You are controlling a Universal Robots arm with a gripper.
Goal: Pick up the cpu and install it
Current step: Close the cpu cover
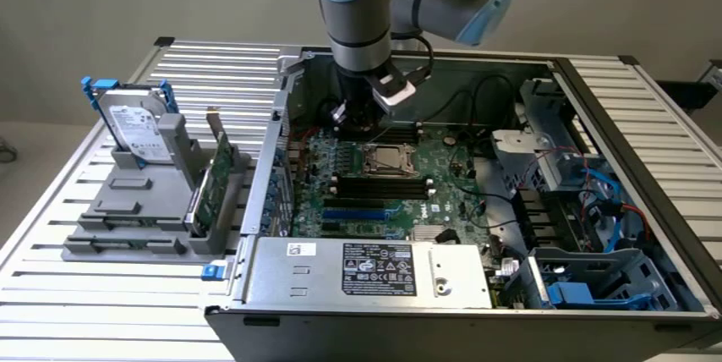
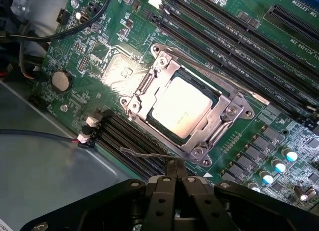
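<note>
The cpu (image 2: pixel 180 110) lies seated in the socket frame (image 2: pixel 185 114); the tool (image 2: pixel 174 167), fingers together and empty, hovers at its 6 o'clock. Installation appears largely done.

The cpu (image 2: pixel 180 110) sits seated inside the metal socket frame (image 2: pixel 234 110) on the green motherboard (image 2: pixel 89 56).

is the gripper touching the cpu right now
Apart. In the wrist view the cpu lies inside the socket frame with the frame's metal edge between it and the gripper, which holds nothing.
</note>
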